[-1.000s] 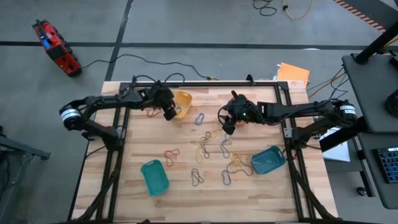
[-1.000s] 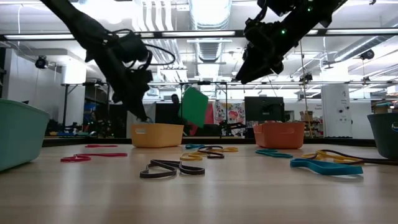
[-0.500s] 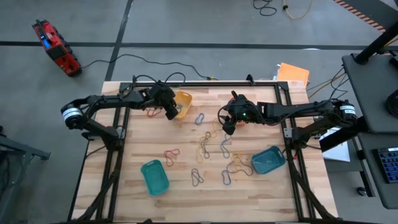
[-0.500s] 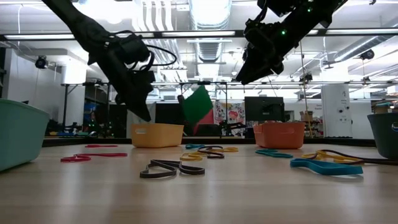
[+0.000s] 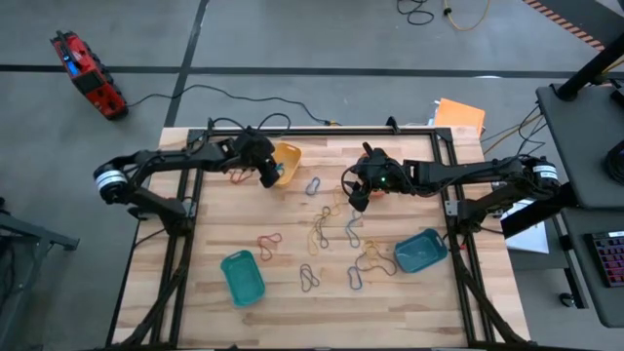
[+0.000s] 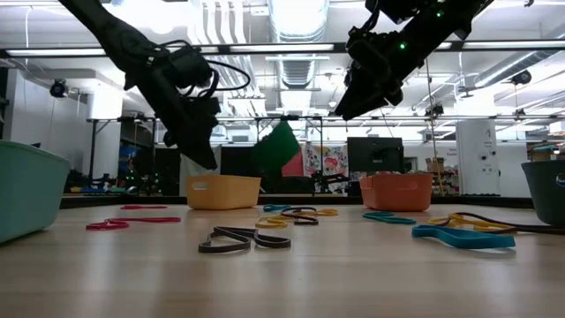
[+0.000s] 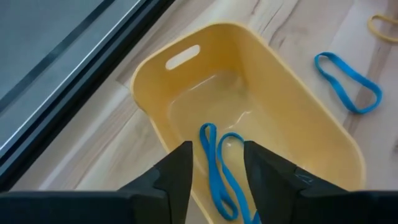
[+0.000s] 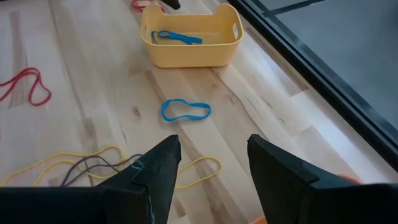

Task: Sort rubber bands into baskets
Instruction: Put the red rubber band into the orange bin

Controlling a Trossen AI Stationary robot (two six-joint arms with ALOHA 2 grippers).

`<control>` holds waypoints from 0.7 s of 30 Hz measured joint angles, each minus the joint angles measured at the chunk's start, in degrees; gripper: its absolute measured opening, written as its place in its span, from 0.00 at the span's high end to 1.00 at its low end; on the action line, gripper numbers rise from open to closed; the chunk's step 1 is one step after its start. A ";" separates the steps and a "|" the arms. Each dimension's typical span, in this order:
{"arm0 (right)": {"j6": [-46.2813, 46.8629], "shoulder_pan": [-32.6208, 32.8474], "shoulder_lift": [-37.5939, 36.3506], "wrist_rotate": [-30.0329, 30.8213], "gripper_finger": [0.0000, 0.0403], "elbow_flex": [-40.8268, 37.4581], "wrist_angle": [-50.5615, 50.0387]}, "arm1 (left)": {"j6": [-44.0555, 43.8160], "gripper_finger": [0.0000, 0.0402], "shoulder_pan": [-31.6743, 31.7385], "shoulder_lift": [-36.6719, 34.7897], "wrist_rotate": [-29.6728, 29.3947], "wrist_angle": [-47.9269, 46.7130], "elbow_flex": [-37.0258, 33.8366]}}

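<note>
My left gripper [image 7: 217, 152] hangs open over the yellow basket [image 7: 155, 62], at the table's back, just left of the middle. A blue rubber band [image 7: 221, 168] lies on that basket's floor below the fingers, clear of them [image 8: 177, 37]. My right gripper [image 8: 214, 146] stands open above the table's middle [image 5: 357, 200], holding nothing. Below and ahead of it lie a blue rubber band [image 8: 185, 110] and yellow ones [image 8: 199, 168] flat on the wood.
More rubber bands are scattered over the table's middle [image 5: 327, 224], red ones to the left [image 5: 268, 242]. A teal-green basket [image 5: 242, 276] sits near the front left and a blue-teal one [image 5: 420, 251] at the right. An orange basket [image 6: 396, 190] stands at the back.
My left gripper has opened above the yellow basket while staying in place. My right arm has kept still.
</note>
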 joint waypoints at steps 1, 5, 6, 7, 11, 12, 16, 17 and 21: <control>0.05 0.00 0.00 0.01 0.55 0.00 0.00 | -0.24 0.68 -0.41 -0.47 0.01 0.00 0.00; 1.29 0.02 0.00 -0.01 0.55 -0.06 -0.09 | -1.53 0.68 -3.16 -3.52 -0.04 0.20 0.00; 1.58 0.02 0.00 -0.01 0.55 -0.13 -0.13 | -1.90 0.68 -4.20 -4.34 -0.04 0.31 0.00; 1.96 0.02 0.00 -0.02 0.55 -0.20 -0.13 | -1.97 0.68 -5.41 -5.18 -0.03 0.29 0.00; 2.27 0.02 0.00 -0.03 0.55 -0.46 -0.15 | -2.14 0.69 -10.19 -8.95 -0.02 0.41 0.00; 2.66 0.02 0.00 -0.02 0.55 -0.46 -0.15 | -2.14 0.69 -11.25 -9.86 -0.02 0.39 0.00; 4.56 0.02 0.00 -0.48 0.55 -0.46 -0.15 | -2.14 0.69 -14.68 -13.31 -0.02 0.31 0.00; 5.24 0.02 0.00 -0.74 0.55 -0.46 -0.15 | -2.14 0.69 -15.41 -14.07 -0.04 0.16 0.00; 8.11 0.05 0.00 -4.33 0.55 -0.46 -0.17 | -2.14 0.69 -18.19 -16.45 -0.04 -0.81 0.00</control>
